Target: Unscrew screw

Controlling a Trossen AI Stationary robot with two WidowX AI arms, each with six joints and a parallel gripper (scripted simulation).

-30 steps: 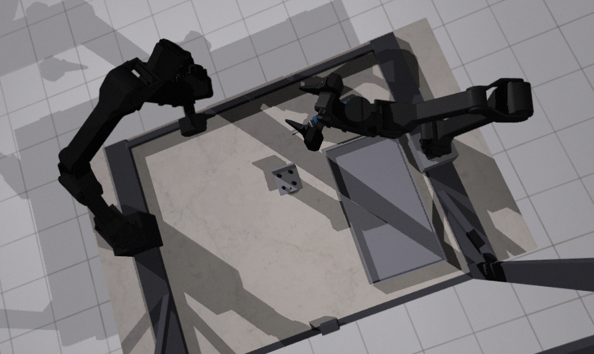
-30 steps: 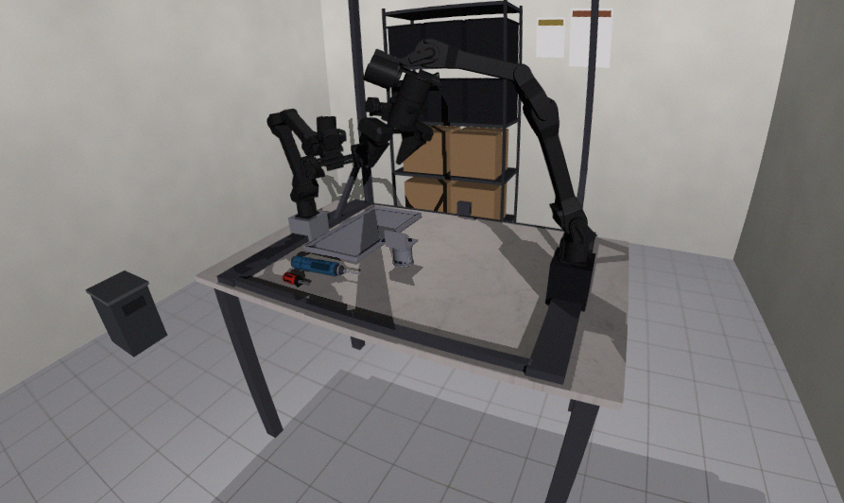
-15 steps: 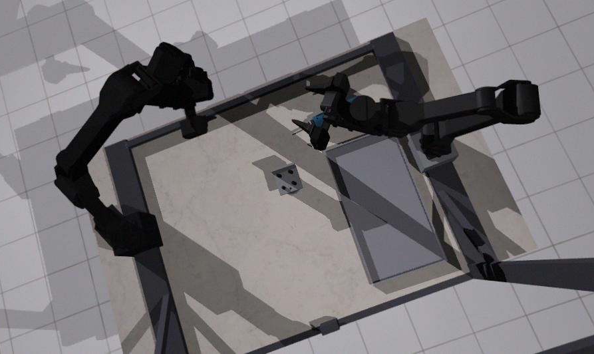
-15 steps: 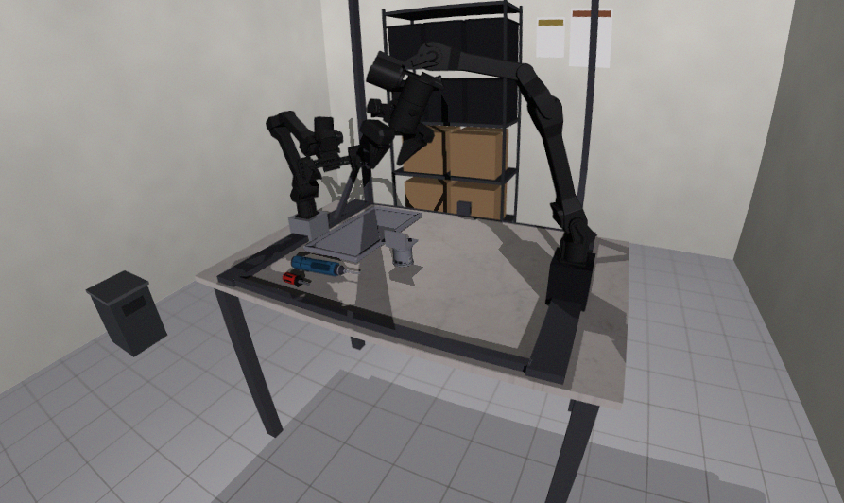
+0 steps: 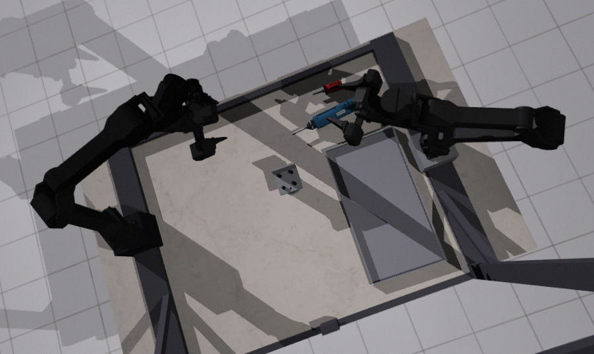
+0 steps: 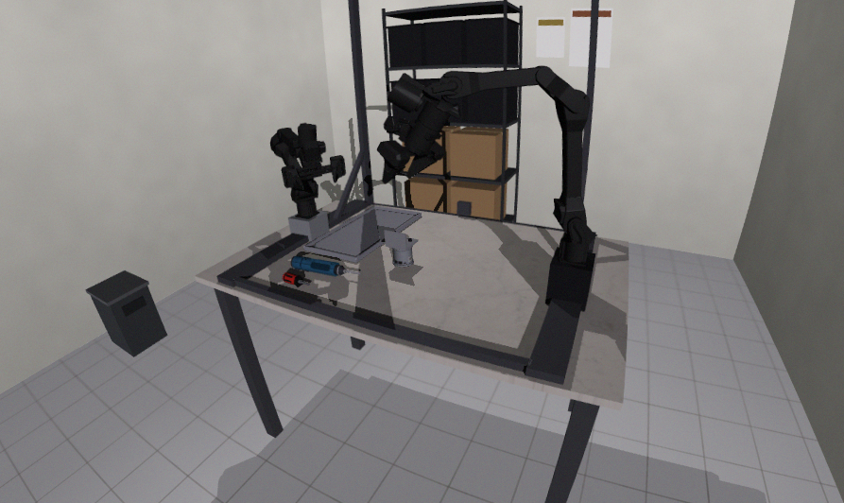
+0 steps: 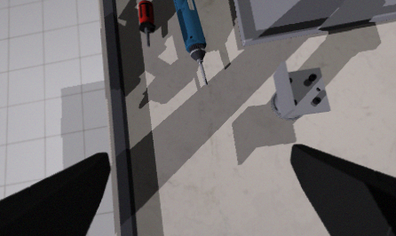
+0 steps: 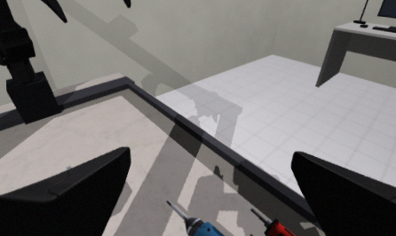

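Observation:
The joint module stands upright mid-table with a grey bracket (image 7: 305, 89) on top that has dark screw holes; it also shows in the exterior view (image 6: 402, 248). The blue electric screwdriver (image 5: 330, 116) lies flat near the far frame rail, with a red-handled screwdriver (image 5: 332, 86) beside it. Both also show in the left wrist view, the blue one (image 7: 190, 27) and the red one (image 7: 145, 13). My right gripper (image 5: 340, 103) hovers open and empty above the blue screwdriver (image 8: 201, 224). My left gripper (image 5: 207, 147) is open and empty, high above the table, apart from the module.
A grey tray (image 5: 387, 206) lies on the table next to the tools. A dark frame rail (image 7: 117, 115) runs around the table edge. Shelves with cardboard boxes (image 6: 469, 156) stand behind the table.

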